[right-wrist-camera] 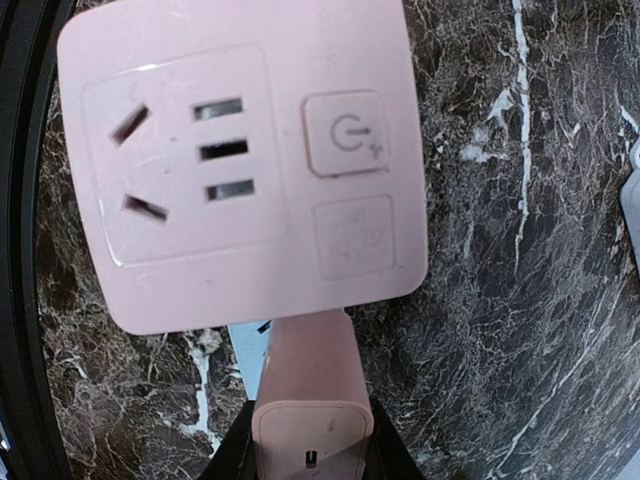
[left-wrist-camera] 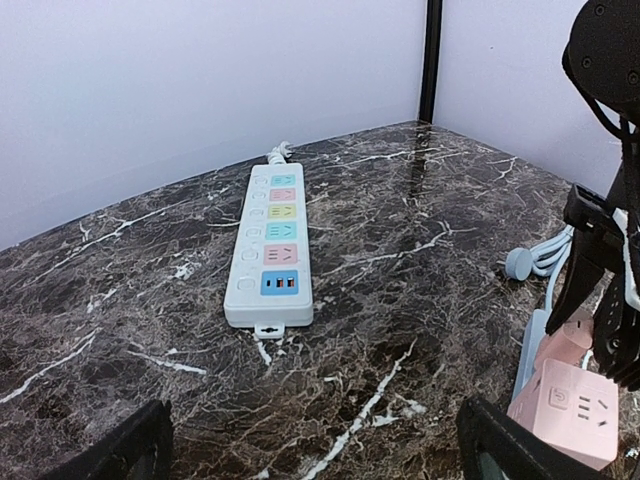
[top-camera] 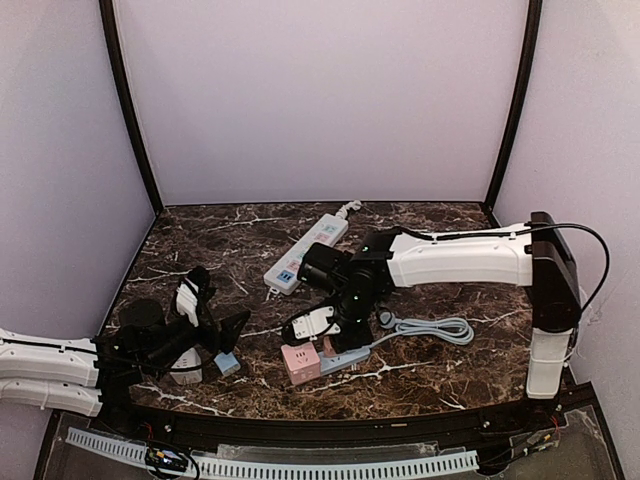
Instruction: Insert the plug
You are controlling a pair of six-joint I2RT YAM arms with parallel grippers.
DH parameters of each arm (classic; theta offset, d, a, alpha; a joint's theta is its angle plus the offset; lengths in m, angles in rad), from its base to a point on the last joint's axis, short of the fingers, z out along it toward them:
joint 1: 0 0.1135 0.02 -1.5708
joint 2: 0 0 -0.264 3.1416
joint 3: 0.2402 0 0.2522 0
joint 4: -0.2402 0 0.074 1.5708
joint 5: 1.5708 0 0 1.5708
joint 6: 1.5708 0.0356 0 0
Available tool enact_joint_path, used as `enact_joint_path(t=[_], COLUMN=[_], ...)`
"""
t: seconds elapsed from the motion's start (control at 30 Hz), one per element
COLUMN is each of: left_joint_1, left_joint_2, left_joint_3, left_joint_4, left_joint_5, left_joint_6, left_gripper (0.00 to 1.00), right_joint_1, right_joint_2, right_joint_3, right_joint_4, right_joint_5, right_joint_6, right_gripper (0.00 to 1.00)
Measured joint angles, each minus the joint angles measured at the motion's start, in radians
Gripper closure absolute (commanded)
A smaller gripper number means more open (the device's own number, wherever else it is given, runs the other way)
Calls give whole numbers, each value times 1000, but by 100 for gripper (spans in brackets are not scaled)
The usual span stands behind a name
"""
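My right gripper (top-camera: 335, 335) is shut on a pink plug (right-wrist-camera: 310, 395), its black fingers (right-wrist-camera: 228, 458) on both sides of it. The plug's front end points down at the light blue base beside a pink cube socket (right-wrist-camera: 240, 160), whose top face shows outlet slots and a power button. The cube sits at the table's front centre (top-camera: 300, 363) and shows at the right of the left wrist view (left-wrist-camera: 570, 400). My left gripper (left-wrist-camera: 315, 450) is wide open and empty above bare marble at the front left (top-camera: 218, 305).
A white power strip (top-camera: 305, 250) with coloured outlets lies at the centre back (left-wrist-camera: 268, 245). A light blue base (top-camera: 350, 357) lies beside the cube, with a coiled grey cable (top-camera: 440, 328) to its right. Small white and light blue pieces (top-camera: 227, 362) sit by the left arm.
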Motion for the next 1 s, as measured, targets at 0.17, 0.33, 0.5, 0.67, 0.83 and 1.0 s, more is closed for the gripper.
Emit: enact_joint_path(t=[0.17,0.33,0.5,0.67,0.83,1.0], left_joint_1=[0,0,0,0,0,0], left_joint_2=[0,1,5,6,2,-2], left_joint_3=[0,0,0,0,-11,-13], left_joint_4=[0,0,0,0,0,0], left_joint_5=[0,0,0,0,0,-2], left_joint_6=[0,0,0,0,-1,-4], left_gripper=[2,2,2,2,2,2], right_joint_1=[8,11,14,14,9,-7], right_joint_2=[-26,-39,-36,-18,29,78], right_joint_3=[-42,-67,-69,-50,6,60], right_joint_4=[32,55,61,57,13,-32], right_joint_5=[23,37,41,40,28,-6], right_joint_6=[-22,-47,-62,-66,-71,-77], right_gripper=[100,100,100,100,100,100])
